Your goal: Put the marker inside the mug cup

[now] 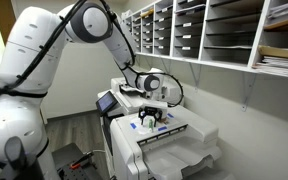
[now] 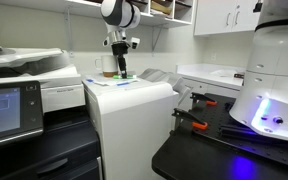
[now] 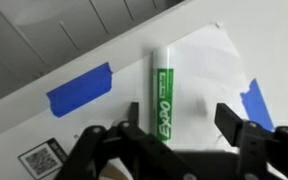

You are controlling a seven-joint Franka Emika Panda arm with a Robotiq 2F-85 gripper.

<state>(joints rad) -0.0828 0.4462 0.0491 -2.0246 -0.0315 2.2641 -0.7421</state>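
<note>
As the pincer gapes, it covers the marker's lower end.

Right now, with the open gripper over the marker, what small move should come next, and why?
Probably lower the gripper straight down. In the wrist view the jaws stand open on either side of the green marker, which lies flat on a white sheet beside blue tape and is not yet grasped. It looks roughly centred, so little sideways correction seems needed.

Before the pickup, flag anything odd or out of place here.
Nothing spilled or damaged. Only oddity: a green Expo marker lies loose on paper atop the office printer, with blue tape strips stuck beside it.
</note>
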